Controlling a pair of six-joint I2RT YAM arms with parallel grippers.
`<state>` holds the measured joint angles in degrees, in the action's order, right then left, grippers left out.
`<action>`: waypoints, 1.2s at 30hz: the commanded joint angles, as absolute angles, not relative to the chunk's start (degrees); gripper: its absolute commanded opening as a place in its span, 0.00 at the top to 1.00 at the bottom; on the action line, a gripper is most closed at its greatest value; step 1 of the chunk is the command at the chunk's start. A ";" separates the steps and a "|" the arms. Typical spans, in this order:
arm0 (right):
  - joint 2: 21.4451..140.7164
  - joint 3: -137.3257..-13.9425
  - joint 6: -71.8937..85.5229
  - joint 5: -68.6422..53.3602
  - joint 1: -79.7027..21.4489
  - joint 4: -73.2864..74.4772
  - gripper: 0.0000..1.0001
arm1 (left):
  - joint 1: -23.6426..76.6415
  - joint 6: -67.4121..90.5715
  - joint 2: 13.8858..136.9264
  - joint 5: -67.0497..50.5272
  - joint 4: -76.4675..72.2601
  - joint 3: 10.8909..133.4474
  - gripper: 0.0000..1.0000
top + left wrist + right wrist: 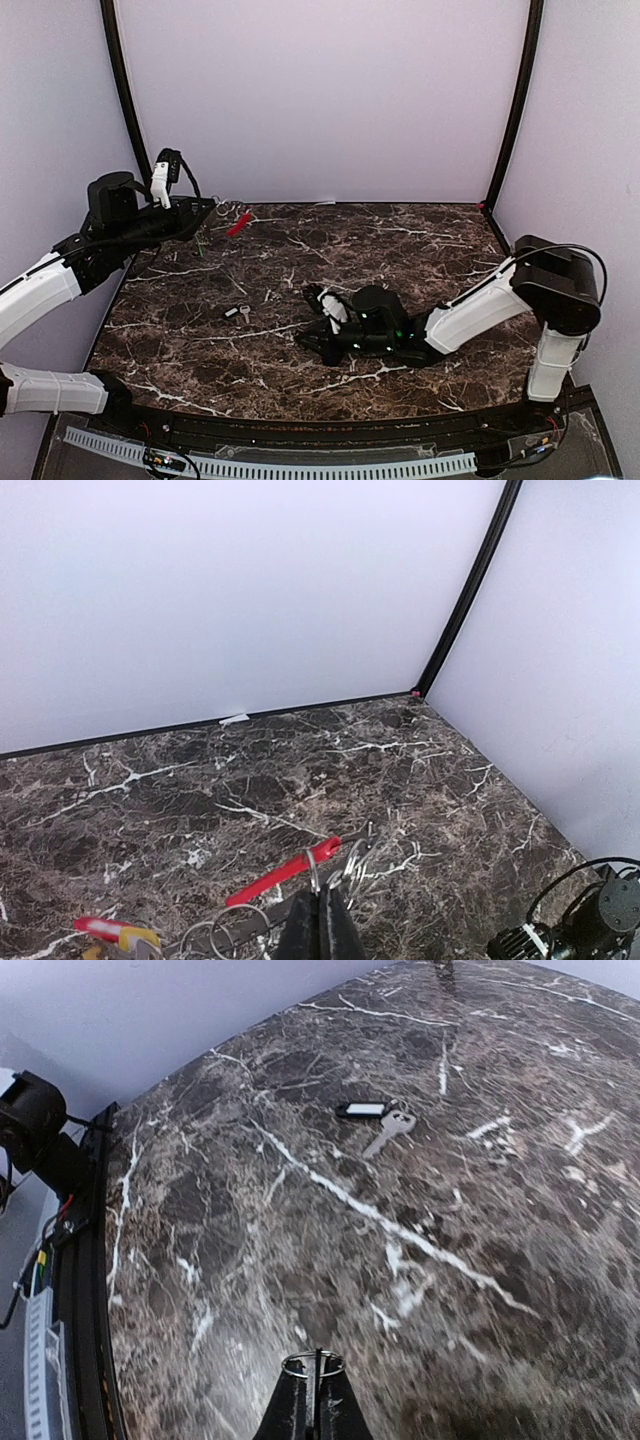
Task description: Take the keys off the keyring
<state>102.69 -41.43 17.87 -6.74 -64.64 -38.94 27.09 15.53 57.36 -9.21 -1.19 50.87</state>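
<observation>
While the marble table fills the floor of the white-walled enclosure, the left arm reaches up over its far left corner and the right arm lies low across the middle, its wrist pointing left. The left gripper has its jaws pressed fully together, and they pinch a thin wire loop of the keyring, a cluster of thin silver rings that spreads from the fingertips down to the lower left of the left wrist view. A long red piece of that cluster slants away from the fingertips over the marble, and a red-and-yellow piece shows at the bottom left edge, too cropped to identify. From above, the cluster sits at the table's far left edge, just beside the back wall; whether it touches the marble I cannot tell. The right gripper is likewise closed tight, its tips nipping a small silver ring just above the table surface. Ahead of it, left of the table's centre, a silver key lies flat on the marble with a black tag touching its head, apart from both grippers and well apart from the cluster in the left gripper.
</observation>
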 commanded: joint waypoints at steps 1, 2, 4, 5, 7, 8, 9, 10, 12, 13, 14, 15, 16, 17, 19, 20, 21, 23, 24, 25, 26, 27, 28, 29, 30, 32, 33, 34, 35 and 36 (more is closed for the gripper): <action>110.92 -51.24 20.62 -12.00 -62.94 -44.10 1.00 | 26.44 13.09 57.02 -7.75 -1.41 48.81 1.00; 112.94 -53.13 21.36 -12.59 -62.26 -43.50 1.00 | 26.43 13.02 57.08 -7.96 -1.52 48.70 1.00; 116.77 -56.73 22.92 -13.81 -61.13 -43.04 1.00 | 26.45 13.04 57.25 -8.63 -1.69 48.42 1.00; 118.44 -58.29 23.26 -14.39 -60.67 -42.93 1.00 | 26.41 13.15 57.30 -8.91 -1.64 48.43 1.00; 121.65 -61.64 22.89 -14.97 -60.25 -41.89 1.00 | 26.39 13.33 57.44 -9.59 -1.68 48.15 1.00; 122.92 -63.54 22.44 -15.02 -60.20 -41.00 1.00 | 26.38 13.36 57.46 -9.95 -1.86 48.02 1.00; 124.13 -65.48 22.03 -15.05 -60.12 -40.01 1.00 | 26.35 13.26 57.54 -10.28 -2.03 47.87 1.00; 125.29 -67.46 21.83 -15.04 -60.07 -38.93 1.00 | 26.39 13.13 57.84 -10.93 -2.15 47.89 1.00; 127.24 -69.92 21.80 -15.28 -59.80 -37.61 1.00 | 26.36 12.80 58.23 -12.53 -2.56 47.91 1.00; 127.99 -70.76 21.93 -15.39 -59.63 -37.48 1.00 | 26.30 12.75 58.45 -13.51 -2.81 47.89 1.00; 128.66 -71.58 22.03 -15.41 -59.45 -37.42 1.00 | 26.33 12.57 58.63 -14.53 -3.12 47.90 1.00; 129.20 -71.86 22.24 -15.60 -59.25 -37.46 1.00 | 26.36 12.38 58.77 -14.91 -3.24 47.85 1.00; 129.66 -72.22 22.45 -15.84 -59.05 -37.58 0.97 | 26.31 12.26 58.94 -15.41 -3.32 47.89 1.00; 129.98 -72.44 22.64 -16.15 -58.89 -37.69 0.90 | 26.36 12.10 59.09 -15.74 -3.26 47.86 1.00; 130.25 -72.41 22.91 -16.97 -58.38 -38.48 0.75 | 26.36 11.83 59.36 -16.22 -3.25 47.90 1.00; 130.11 -71.93 23.05 -17.51 -58.18 -39.34 0.70 | 26.37 11.67 59.48 -16.30 -3.25 47.90 1.00; 129.75 -71.01 23.22 -18.23 -57.92 -40.81 0.65 | 26.41 11.56 59.62 -16.28 -3.21 47.90 1.00; 128.16 -68.47 23.58 -19.73 -57.27 -44.81 0.57 | 26.29 11.39 59.68 -15.87 -3.21 47.94 1.00; 127.31 -67.06 23.71 -20.34 -56.94 -46.96 0.49 | 26.29 11.32 59.68 -15.54 -3.16 47.96 1.00; 126.40 -65.87 23.74 -20.91 -56.56 -48.71 0.37 | 26.32 11.26 59.61 -15.33 -3.11 47.98 1.00; 125.38 -64.04 23.54 -21.19 -56.21 -50.17 0.32 | 26.36 11.15 59.59 -15.32 -3.08 47.98 1.00; 124.22 -62.56 23.11 -21.33 -55.90 -51.34 0.28 | 26.36 11.08 59.52 -15.44 -3.08 47.95 1.00; 122.94 -60.96 22.55 -21.05 -55.64 -52.23 0.27 | 26.37 11.03 59.50 -15.72 -3.16 47.90 1.00; 121.50 -59.28 21.89 -20.59 -55.37 -53.09 0.26 | 26.36 11.07 59.46 -16.09 -3.24 47.89 1.00; 119.78 -57.65 21.19 -19.98 -55.11 -53.92 0.25 | 26.31 11.00 59.42 -16.54 -3.34 47.90 1.00; 116.26 -53.86 19.48 -18.55 -54.58 -55.47 0.24 | 26.32 10.90 59.25 -17.14 -3.42 47.88 1.00; 114.23 -51.94 18.61 -17.74 -54.43 -56.25 0.24 | 26.28 10.83 59.12 -17.41 -3.54 47.84 1.00; 112.33 -50.13 17.66 -16.80 -54.26 -57.05 0.23 | 26.31 10.81 59.00 -17.62 -3.54 47.89 1.00; 110.29 -48.31 16.92 -15.71 -54.19 -57.61 0.22 | 26.36 10.73 58.84 -17.79 -3.52 47.90 1.00; 108.32 -46.67 16.32 -14.75 -54.08 -57.78 0.21 | 26.37 10.72 58.61 -17.93 -3.59 47.82 1.00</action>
<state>115.59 -51.31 20.21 -18.17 -54.68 -50.17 26.72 11.73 60.20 -16.21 -0.75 48.16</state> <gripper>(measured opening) 0.776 0.009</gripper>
